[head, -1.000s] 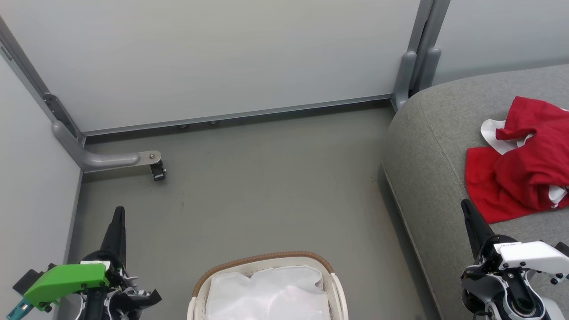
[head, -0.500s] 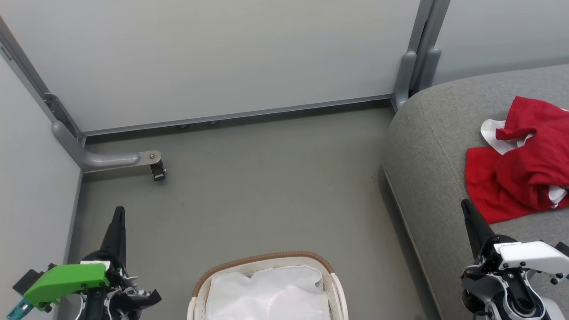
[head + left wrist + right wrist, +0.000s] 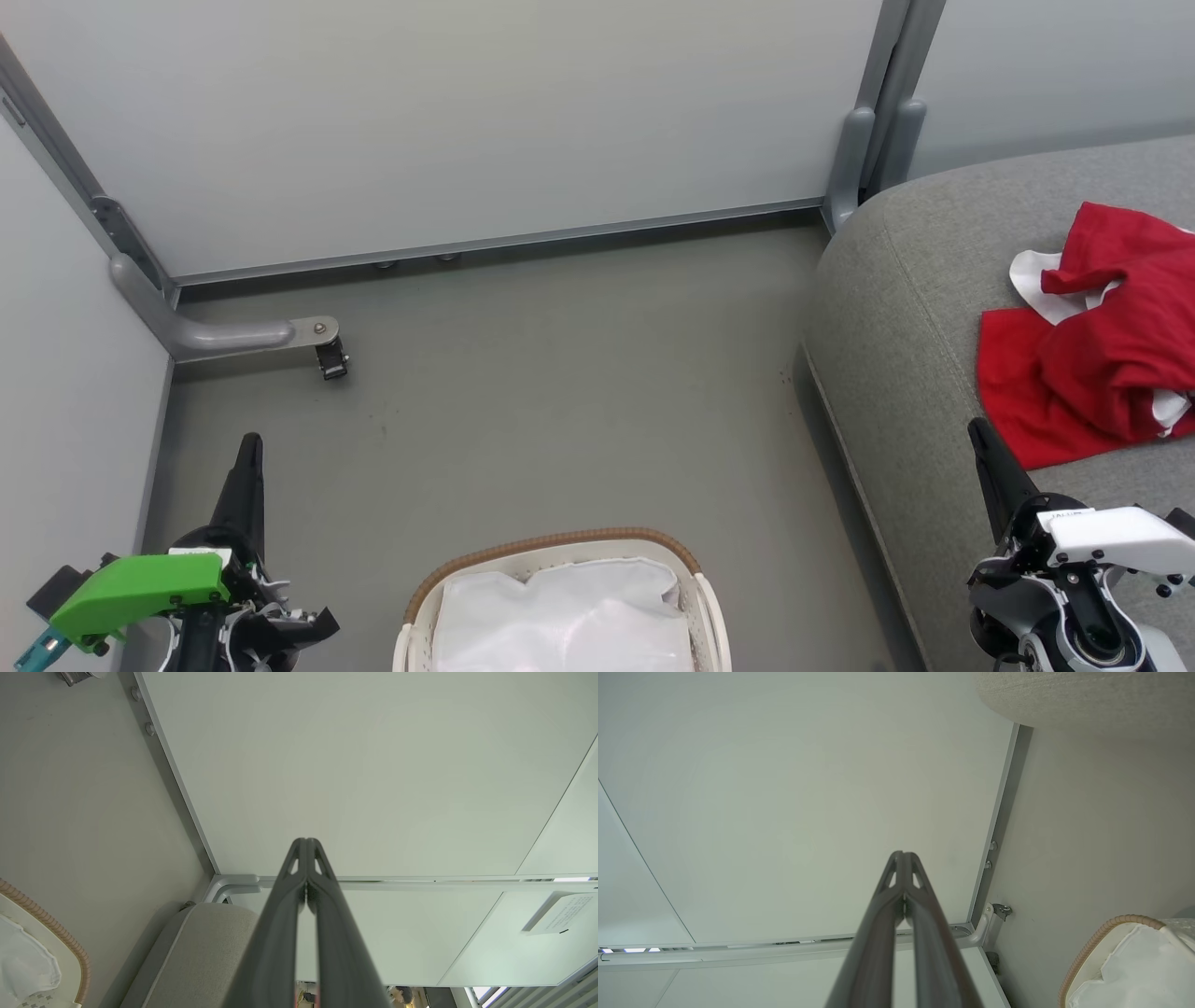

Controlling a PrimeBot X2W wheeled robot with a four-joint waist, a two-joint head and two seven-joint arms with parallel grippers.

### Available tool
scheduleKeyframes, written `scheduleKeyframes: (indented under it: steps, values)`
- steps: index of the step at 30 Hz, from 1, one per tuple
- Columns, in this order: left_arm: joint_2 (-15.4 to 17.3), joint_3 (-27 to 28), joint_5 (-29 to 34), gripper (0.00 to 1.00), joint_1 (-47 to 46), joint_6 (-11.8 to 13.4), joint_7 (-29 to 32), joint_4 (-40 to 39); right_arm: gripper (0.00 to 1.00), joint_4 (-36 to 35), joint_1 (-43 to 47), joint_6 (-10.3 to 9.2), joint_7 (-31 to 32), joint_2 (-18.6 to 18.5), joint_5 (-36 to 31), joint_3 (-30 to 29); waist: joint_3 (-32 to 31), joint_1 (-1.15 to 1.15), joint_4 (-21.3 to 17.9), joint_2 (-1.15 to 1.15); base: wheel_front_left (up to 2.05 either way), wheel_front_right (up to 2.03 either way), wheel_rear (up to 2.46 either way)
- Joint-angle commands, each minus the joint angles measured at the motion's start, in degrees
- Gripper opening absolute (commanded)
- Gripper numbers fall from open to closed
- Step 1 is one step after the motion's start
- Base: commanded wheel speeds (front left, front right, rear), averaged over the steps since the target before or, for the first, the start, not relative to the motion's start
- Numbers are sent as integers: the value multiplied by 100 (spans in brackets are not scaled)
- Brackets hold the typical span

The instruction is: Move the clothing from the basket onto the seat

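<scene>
Dull grey floor (image 3: pixel 560 401), a few small dark specks on it. Pale panels (image 3: pixel 467 121) at back and left, meeting in a corner. Grey rail (image 3: pixel 504 238) along the back panel's base, two small bolts (image 3: pixel 448 257) just under it. Curved grey foot (image 3: pixel 233 333) out from the left corner onto the floor, ending in a flat plate with a black caster (image 3: pixel 332 359) at its end. Twin grey posts (image 3: pixel 882 112) at the right joint. White label (image 3: pixel 558 912) on a far panel, print too small to read.

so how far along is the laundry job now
Looks done: the red clothing lies on the grey seat, and the basket shows just its white liner where visible. In hand: nothing, the left fingers and right fingers are shut and empty. Left: nothing obvious, though the basket's near end is cut off.
</scene>
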Motion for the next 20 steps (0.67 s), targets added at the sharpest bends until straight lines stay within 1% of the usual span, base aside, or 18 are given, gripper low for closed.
scheduleKeyframes:
  steps: [1, 20]
  values:
    - [1, 14, -19, 0, -63, 2, 20, -7, 0, -16, 61, -2, 7, -32, 22, -12, 0, 0, 0, 0, 0, 0, 0]
    - [1, 14, -20, 0, -63, 2, 19, -7, 0, -16, 61, -2, 7, -32, 22, -11, 0, 0, 0, 0, 0, 0, 0]
